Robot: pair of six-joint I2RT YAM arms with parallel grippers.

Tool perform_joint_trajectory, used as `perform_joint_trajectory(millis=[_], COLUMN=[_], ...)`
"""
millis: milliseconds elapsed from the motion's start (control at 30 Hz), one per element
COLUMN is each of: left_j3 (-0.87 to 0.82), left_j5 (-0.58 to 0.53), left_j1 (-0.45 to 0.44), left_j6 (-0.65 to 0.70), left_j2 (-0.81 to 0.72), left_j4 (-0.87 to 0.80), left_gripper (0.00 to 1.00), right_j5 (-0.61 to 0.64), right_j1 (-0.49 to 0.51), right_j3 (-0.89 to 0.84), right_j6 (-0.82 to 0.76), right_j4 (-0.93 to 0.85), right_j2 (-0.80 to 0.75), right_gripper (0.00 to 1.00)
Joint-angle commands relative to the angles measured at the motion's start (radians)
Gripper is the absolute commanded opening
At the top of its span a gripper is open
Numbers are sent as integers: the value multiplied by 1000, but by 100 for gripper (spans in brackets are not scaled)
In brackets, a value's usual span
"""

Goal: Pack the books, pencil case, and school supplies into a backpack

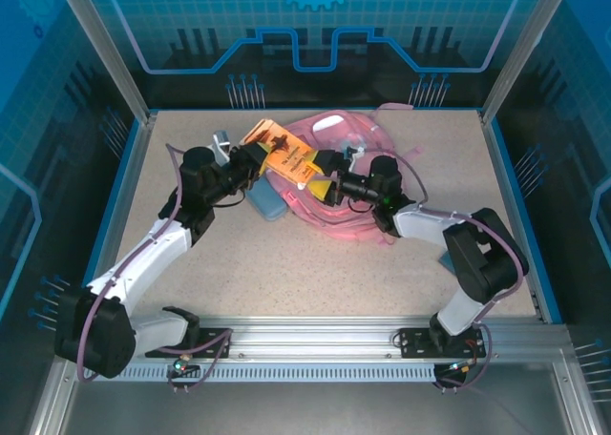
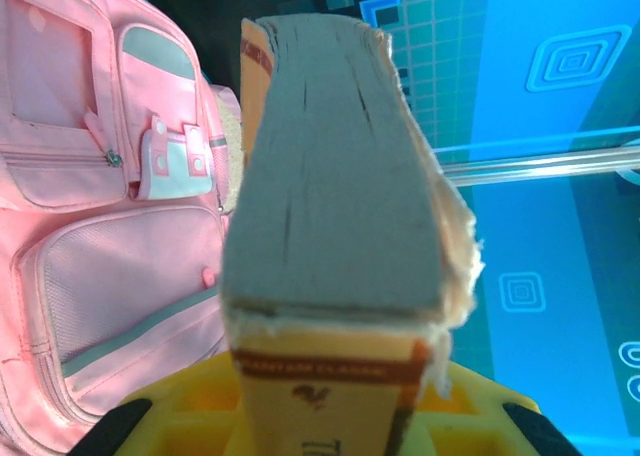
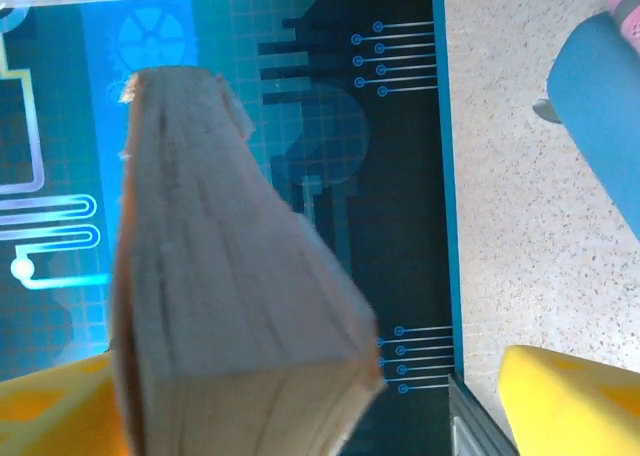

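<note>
Over the backpack (image 1: pixel 334 128), the tan-orange book (image 1: pixel 284 152) hung between both arms. The left gripper (image 1: pixel 250 160) was clamped on the end sticking out past the backpack. The right gripper (image 1: pixel 327 182) had its jaws apart around the other end. I'd have closed the right gripper on the book and then let go with the left. The pencil case (image 1: pixel 268 204) lay just beside the backpack.

Left arm (image 1: pixel 143 254) reaching forward, elbow bent, wrist turned right. Left gripper (image 1: pixel 254 159) clamped on book (image 1: pixel 284 152) end. Right arm (image 1: pixel 477 254) folded, forearm pointing left. Right gripper (image 1: pixel 326 183) jaws wide, one finger (image 3: pixel 560 396) clear of book.
</note>
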Motion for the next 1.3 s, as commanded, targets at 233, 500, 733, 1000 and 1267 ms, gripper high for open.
perform_joint_trajectory(millis=[233,500,733,1000,1267], left_j3=[53,42,162,409,756], left_j5=[-1,-15,-2,-75,-289], left_j1=[-25,-25,-73,-220,-414], left_j6=[-17,39,402,810,980], left_j2=[20,12,51,233,576], left_j4=[86,-14,-403,-738,-923], left_gripper=[5,27,81,91,89], right_j5=[23,33,126,305,457], right_j1=[26,-20,-99,-292,-464], right_j3=[7,-31,32,155,176], right_j6=[99,-7,-495,-881,-983], right_j4=[144,-1,-736,-1343,-1584], right_j2=[11,-89,-366,-601,-769], right_gripper=[51,14,7,8,9])
